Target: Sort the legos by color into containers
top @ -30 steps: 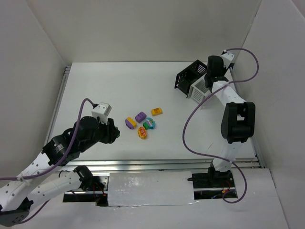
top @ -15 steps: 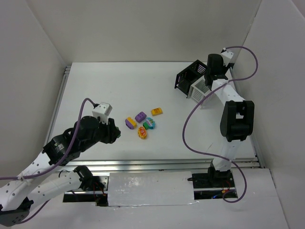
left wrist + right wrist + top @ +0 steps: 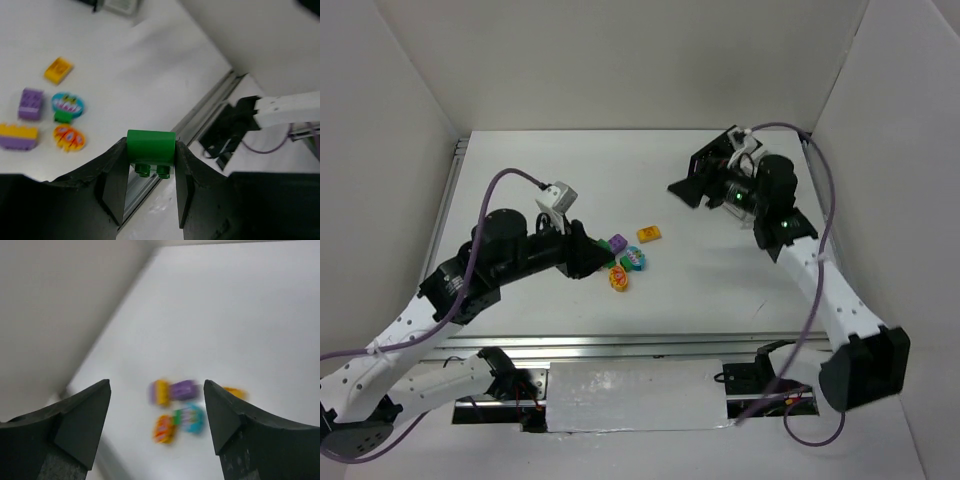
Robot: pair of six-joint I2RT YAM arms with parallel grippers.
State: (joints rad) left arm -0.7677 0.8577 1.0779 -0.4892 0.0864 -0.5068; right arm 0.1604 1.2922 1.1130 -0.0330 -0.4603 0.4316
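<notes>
Item under handling: one green brick (image 3: 150, 146), pinched between the left fingers (image 3: 116, 175) and held off the table (image 3: 540, 170). It hangs over the middle of the table, at the left edge of the loose legos (image 3: 634, 258). No other piece is in either grip.

The right fingers (image 3: 82, 415) stand spread with nothing between them. They are moving toward the left gripper from near the black container (image 3: 705, 160) at the far right corner of the table. The right arm (image 3: 820, 280) hides whatever stands beside that container.

Orientation: in the left wrist view the brick's long axis runs straight across, from one finger to the other. The fingers bear on its two short ends. Its studs face back toward the wrist and its smooth side faces outward.

Step in hand, as judged: carry the green brick across to the containers and drop it in the proper one.

Recommendations:
- Hold the pinch firm until the right gripper has the brick; end-to-end contact on smooth plastic may slip.
- Travel high enough to pass over the loose legos and the container wall.
- Bring the right arm to the left gripper first, since both arms meet over the middle of the table.
- Let go low inside the walls so the brick does not bounce out.

The containers' contents cannot be seen, so which one should take green cannot be told.
</notes>
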